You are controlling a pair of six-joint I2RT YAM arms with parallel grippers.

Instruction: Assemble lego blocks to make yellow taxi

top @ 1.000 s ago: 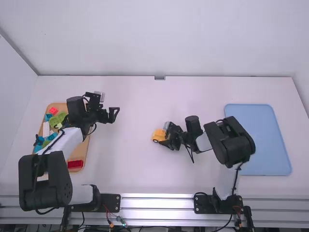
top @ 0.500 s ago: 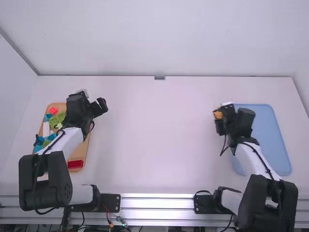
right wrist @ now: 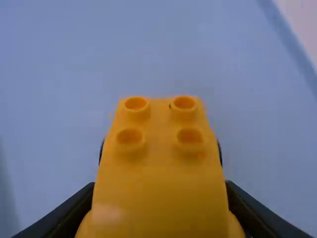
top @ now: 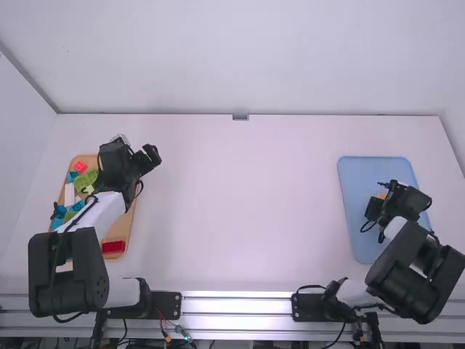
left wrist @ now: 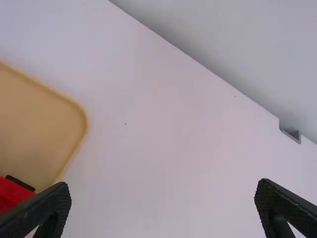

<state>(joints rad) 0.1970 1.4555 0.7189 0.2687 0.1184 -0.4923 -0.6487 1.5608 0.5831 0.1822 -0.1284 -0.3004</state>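
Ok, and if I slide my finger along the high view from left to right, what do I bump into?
wooden tray → left gripper → little grey bracket → blue tray

White links and bulky black joint housings make up the two robot arms, the left arm [top: 102, 217] at left of the frame and the right arm [top: 415, 270] at lower right. A thin black cable [top: 78, 217] runs along the left arm's white link. Black base plates [top: 171, 304] with small pale dots sit near the bottom edge, beside slender red wires [top: 161, 318] and an orange connector [top: 168, 338]. Dark, tapering fingers [left wrist: 47, 210] with a finely textured surface tip the black left gripper [top: 152, 155].
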